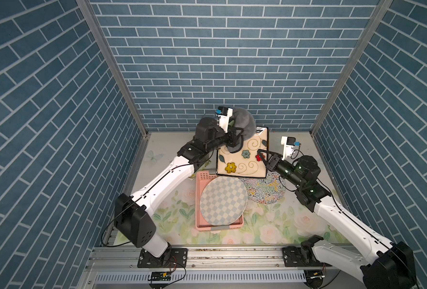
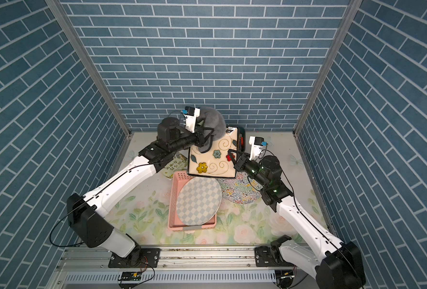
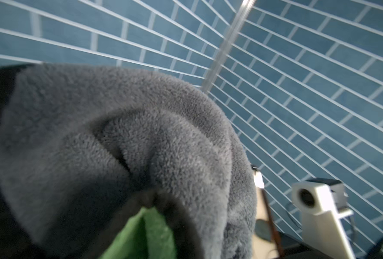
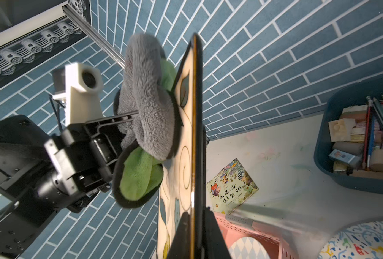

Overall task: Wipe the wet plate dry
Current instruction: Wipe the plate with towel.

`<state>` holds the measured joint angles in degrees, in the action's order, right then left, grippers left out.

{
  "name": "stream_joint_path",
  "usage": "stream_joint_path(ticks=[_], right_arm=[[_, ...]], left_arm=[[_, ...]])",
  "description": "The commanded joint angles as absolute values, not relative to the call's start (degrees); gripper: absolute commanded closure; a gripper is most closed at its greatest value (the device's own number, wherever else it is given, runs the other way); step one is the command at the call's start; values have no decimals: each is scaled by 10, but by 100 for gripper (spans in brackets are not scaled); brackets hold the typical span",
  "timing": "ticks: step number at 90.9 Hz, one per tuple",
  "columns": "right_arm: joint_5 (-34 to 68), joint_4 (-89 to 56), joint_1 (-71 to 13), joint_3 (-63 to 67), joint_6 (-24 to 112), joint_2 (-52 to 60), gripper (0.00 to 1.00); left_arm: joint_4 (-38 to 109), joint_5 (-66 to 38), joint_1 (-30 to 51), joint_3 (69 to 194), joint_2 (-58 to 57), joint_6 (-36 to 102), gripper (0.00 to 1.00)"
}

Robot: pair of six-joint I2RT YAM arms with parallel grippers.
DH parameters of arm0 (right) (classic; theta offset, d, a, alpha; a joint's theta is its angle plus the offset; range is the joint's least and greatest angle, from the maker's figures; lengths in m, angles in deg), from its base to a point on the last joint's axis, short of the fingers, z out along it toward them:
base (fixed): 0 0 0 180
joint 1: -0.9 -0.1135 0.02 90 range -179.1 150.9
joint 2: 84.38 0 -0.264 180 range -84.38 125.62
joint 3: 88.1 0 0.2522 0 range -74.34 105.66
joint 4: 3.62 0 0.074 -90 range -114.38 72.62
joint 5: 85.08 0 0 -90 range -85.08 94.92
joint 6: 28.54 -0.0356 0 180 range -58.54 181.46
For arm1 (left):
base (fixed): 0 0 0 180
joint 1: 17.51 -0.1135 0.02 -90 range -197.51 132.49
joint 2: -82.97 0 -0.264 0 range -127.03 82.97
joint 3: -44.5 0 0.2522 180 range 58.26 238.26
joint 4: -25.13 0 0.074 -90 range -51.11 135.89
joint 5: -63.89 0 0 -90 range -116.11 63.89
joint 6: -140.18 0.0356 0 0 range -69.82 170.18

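Three plates, one cloth, one basket, one book

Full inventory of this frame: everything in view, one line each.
square plate: 1, cream with flowers and a black rim, held face up above the table
cloth: 1, grey and green, pressed on the square plate's upper face
checked plate: 1, blue and white, resting on the basket
basket: 1, pink, middle of the table
patterned plate: 1, white with coloured squiggles, on the table beside the basket
book: 1, colourful, on the table by the left arm
bin: 1, dark blue, on the table, holds pencils and small items
table: 1, floral cover
left gripper: 1, black, shut on the cloth
right gripper: 1, black, shut on the square plate's edge
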<state>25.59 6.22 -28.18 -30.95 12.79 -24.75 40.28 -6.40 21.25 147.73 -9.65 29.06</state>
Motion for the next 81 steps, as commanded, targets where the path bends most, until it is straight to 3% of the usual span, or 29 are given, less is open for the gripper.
stream_joint_path(ticks=[1,20,38,54,64,81], right_arm=[[297,255,-274,-256,89,-278,100],[295,288,-164,-262,16,-297,100],[322,409,-74,-273,-117,-299,100],[355,565,-74,-246,-223,-256,100],[356,614,-94,-238,-252,-230,100],[372,627,-156,-226,-230,-203,100]], left_arm=[[495,-38,264,1481,-145,355,100],[424,-20,225,1365,-38,301,100],[142,110,80,1221,121,68,100],[-149,195,45,1195,129,-162,100],[-315,192,45,1200,97,-288,100],[-387,184,58,1240,51,-338,100]])
